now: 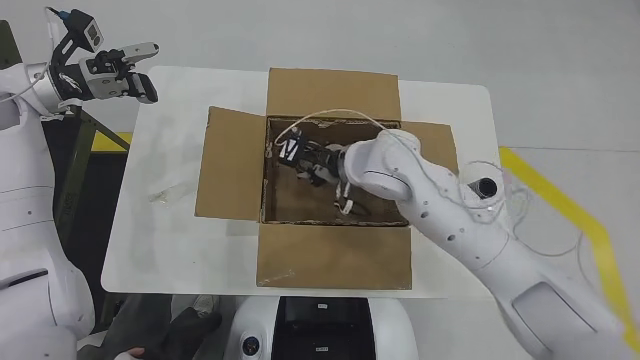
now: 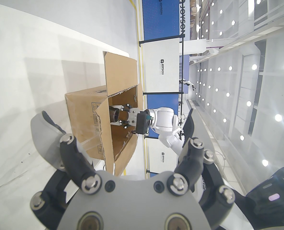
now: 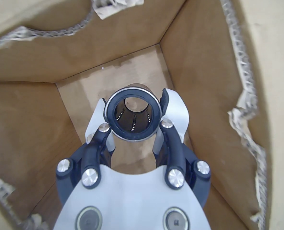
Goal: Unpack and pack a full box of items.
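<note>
**Cardboard box (image 1: 335, 255) with a linear bearing (image 3: 132, 120) gripped inside**

The box stands open at the middle of the white table (image 1: 160, 230). All four flaps are folded outward, and the near flap reaches toward the table's near edge. Inside the box, toward its left wall, the right gripper (image 3: 133, 99) has its jaws closed on the linear bearing. This is a hollow metal sleeve with black end rings and rows of small balls in its bore. Whether it touches the box floor cannot be told. A white cable (image 1: 340, 115) arcs over the far rim. At the table's far left corner hovers the left gripper (image 1: 148, 70), jaws spread wide and empty.
</note>
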`<state>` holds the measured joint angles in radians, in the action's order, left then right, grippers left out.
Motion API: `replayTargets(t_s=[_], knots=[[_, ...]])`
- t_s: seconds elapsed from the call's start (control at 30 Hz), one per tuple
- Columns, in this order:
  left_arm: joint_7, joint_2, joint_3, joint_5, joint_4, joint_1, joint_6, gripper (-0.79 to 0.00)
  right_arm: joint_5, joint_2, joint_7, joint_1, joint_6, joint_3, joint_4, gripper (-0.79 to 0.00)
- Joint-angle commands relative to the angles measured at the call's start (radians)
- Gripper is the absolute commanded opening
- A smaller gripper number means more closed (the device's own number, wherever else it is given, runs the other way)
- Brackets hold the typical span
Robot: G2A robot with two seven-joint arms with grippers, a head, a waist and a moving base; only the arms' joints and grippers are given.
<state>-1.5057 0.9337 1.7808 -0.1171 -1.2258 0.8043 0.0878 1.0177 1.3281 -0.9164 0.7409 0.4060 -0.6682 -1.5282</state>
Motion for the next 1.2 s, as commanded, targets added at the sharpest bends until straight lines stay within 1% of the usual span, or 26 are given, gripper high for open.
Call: replayTargets(t_s=[0.0, 0.1, 0.23, 0.4, 0.67, 0.9, 1.17], knots=[[0.0, 0.0, 0.0, 0.0, 0.0, 0.0, 0.0, 0.0, 0.013, -0.016, -0.019, 0.036, -0.001, -0.038, -0.066, -0.785], [0.0, 0.0, 0.0, 0.0, 0.0, 0.0, 0.0, 0.0, 0.018, -0.036, -0.034, 0.089, 0.002, -0.09, -0.154, -0.785], [0.0, 0.0, 0.0, 0.0, 0.0, 0.0, 0.0, 0.0, 0.019, -0.058, -0.04, 0.161, -0.033, -0.165, -0.247, -0.785], [0.0, 0.0, 0.0, 0.0, 0.0, 0.0, 0.0, 0.0, 0.031, -0.079, -0.049, 0.238, -0.044, -0.236, -0.339, -0.785], [0.0, 0.0, 0.0, 0.0, 0.0, 0.0, 0.0, 0.0, 0.01, -0.099, -0.048, 0.311, -0.02, -0.306, -0.414, -0.785], [0.0, 0.0, 0.0, 0.0, 0.0, 0.0, 0.0, 0.0, -0.018, -0.112, -0.067, 0.356, -0.034, -0.359, -0.485, -0.785], [0.0, 0.0, 0.0, 0.0, 0.0, 0.0, 0.0, 0.0, -0.031, -0.129, -0.027, 0.439, -0.039, -0.425, -0.545, -0.785]])
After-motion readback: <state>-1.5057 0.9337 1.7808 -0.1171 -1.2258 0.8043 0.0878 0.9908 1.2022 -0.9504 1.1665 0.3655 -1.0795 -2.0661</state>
